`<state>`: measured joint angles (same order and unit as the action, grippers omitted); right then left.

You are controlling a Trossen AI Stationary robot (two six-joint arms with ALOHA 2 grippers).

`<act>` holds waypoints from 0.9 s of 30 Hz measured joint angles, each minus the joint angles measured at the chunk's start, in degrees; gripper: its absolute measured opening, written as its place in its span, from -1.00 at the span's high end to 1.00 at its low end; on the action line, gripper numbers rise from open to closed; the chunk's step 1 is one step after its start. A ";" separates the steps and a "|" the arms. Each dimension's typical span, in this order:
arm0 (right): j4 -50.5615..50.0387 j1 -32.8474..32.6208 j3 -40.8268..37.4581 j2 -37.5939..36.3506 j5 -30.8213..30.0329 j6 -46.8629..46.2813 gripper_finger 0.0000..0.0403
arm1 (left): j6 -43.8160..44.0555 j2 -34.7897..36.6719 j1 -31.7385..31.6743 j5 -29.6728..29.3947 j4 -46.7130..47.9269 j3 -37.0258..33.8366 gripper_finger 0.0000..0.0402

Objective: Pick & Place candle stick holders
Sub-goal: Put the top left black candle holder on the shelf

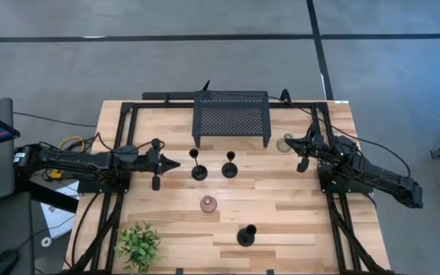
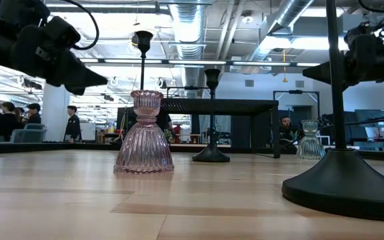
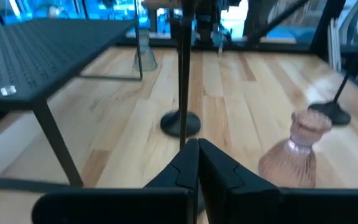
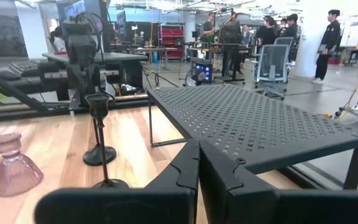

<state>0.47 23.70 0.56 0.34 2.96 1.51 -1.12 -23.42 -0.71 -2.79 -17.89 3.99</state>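
Three black candle stick holders stand upright on their round bases on the wooden table: two side by side mid-table point(image 1: 198, 169) point(image 1: 230, 168), and one nearer the front edge point(image 1: 246, 235) that looms large in the low view point(image 2: 342, 180). My left gripper point(image 1: 176, 163) is shut and points level at the left holder's stem point(image 3: 182, 74), a short way from it. My right gripper point(image 1: 295, 142) is shut too, above the table at the right and close beside a clear glass holder point(image 1: 283, 143). Neither gripper holds anything.
A black perforated metal rack point(image 1: 231, 116) stands at the table's far middle. A pink ribbed glass holder point(image 1: 208, 204) sits mid-table and a small leafy plant point(image 1: 138, 244) at the near left corner. People stand in the room beyond the table.
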 joint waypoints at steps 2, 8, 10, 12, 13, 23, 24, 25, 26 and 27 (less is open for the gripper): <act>0.00 0.00 0.00 0.00 0.00 0.41 1.00 | 0.11 0.00 0.00 0.00 -0.84 0.00 0.96; 0.02 0.00 0.00 0.02 0.00 0.47 1.00 | 0.03 0.00 0.00 -1.82 -1.58 0.00 0.96; 0.04 0.00 0.00 0.00 0.00 0.47 1.00 | -0.07 -0.04 0.00 -2.12 -1.78 0.00 0.93; 0.10 0.00 0.00 0.00 0.00 0.47 1.00 | -0.07 -0.49 0.00 -2.14 -2.07 0.00 0.86; 0.13 0.00 0.00 0.00 0.00 0.47 1.00 | -0.07 -0.95 0.00 -2.14 -2.40 0.00 0.82; 1.77 0.02 -0.04 0.01 0.01 0.58 1.00 | 0.06 -12.27 0.00 -2.12 -14.44 0.00 0.35; 1.77 0.02 -0.04 0.02 0.02 0.58 1.00 | 0.06 -14.24 0.00 -2.12 -16.41 0.02 0.31; 1.89 0.02 -0.04 0.02 0.02 0.58 1.00 | 0.06 -16.01 0.00 -2.12 -17.86 0.02 0.27; 1.94 0.02 -0.04 0.02 0.02 0.57 1.00 | 0.08 -18.01 0.00 -2.12 -20.14 0.02 0.23; 1.92 0.02 -0.04 0.02 0.02 0.58 1.00 | 0.08 -19.99 0.00 -2.10 -22.44 0.04 0.20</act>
<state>2.39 23.73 0.51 0.36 2.98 2.09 -1.04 -43.41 -0.71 -4.89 -40.33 4.03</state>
